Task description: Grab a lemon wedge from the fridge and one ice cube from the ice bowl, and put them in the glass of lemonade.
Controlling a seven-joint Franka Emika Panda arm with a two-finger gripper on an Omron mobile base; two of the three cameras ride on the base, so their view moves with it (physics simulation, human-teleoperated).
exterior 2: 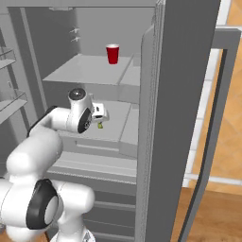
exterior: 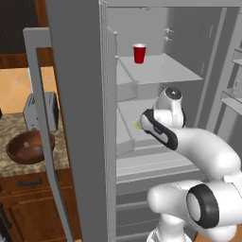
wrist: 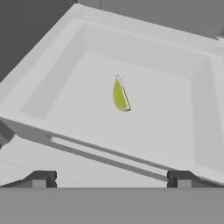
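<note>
Yellow-green and very small, the lemon wedge (wrist: 120, 95) lies on the white floor of a shallow tray (wrist: 52, 78) inside the open fridge (exterior: 80, 118). In the hand view we see it ahead of the fingers (wrist: 111, 178), about midway between the two dark tips and well apart from them; nothing touches it. The fingers are spread wide and hold nothing. The front rim of the tray lies between the tips and the wedge.

From the right base view we see the wedge (exterior 2: 100, 125) just below the hand, on the middle shelf (exterior 2: 118, 127), with the arm reaching into the fridge. From the left base view only a small bit of yellow (exterior: 136, 125) shows beside the arm.

On the upper shelf stands a red cup (exterior: 139, 53). Left of the fridge door, on the stone desk (exterior: 14, 127), we see the brown wooden bowl (exterior: 29, 146) with two pale ice cubes (exterior: 34, 150) in it, and a toaster (exterior: 41, 111) behind it.
</note>
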